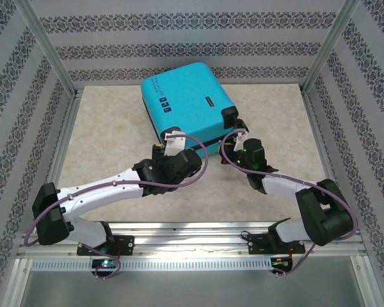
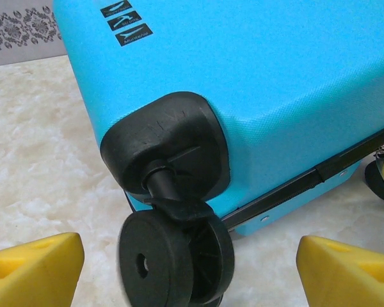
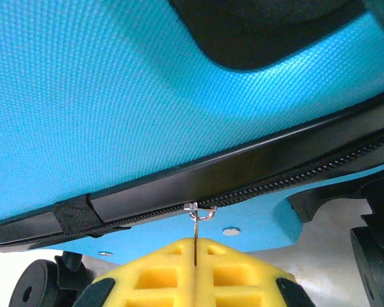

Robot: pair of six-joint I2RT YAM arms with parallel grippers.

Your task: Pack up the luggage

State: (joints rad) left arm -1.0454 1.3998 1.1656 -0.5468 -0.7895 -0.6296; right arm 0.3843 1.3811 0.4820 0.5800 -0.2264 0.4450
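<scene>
The luggage [image 1: 185, 102], a turquoise hard-shell suitcase, lies closed on the table, its wheeled end toward the arms. My left gripper [image 1: 172, 142] is at its near left corner. In the left wrist view the left gripper [image 2: 187, 256] stands open, its yellow fingertips [image 2: 38, 262] on either side of a black wheel [image 2: 173, 259] without touching it. At the near right edge, my right gripper [image 1: 234, 137] meets the zipper line. In the right wrist view the right gripper [image 3: 196, 246] is shut on the metal zipper pull [image 3: 195, 225], which hangs from the black zipper [image 3: 275, 182] of the luggage [image 3: 115, 96].
The beige table top [image 1: 102, 134] has free room left and right of the suitcase. Patterned walls [image 1: 179, 45] and metal frame posts [image 1: 48, 45] enclose it. More black wheels [image 3: 32, 288] sit under the shell near the right gripper.
</scene>
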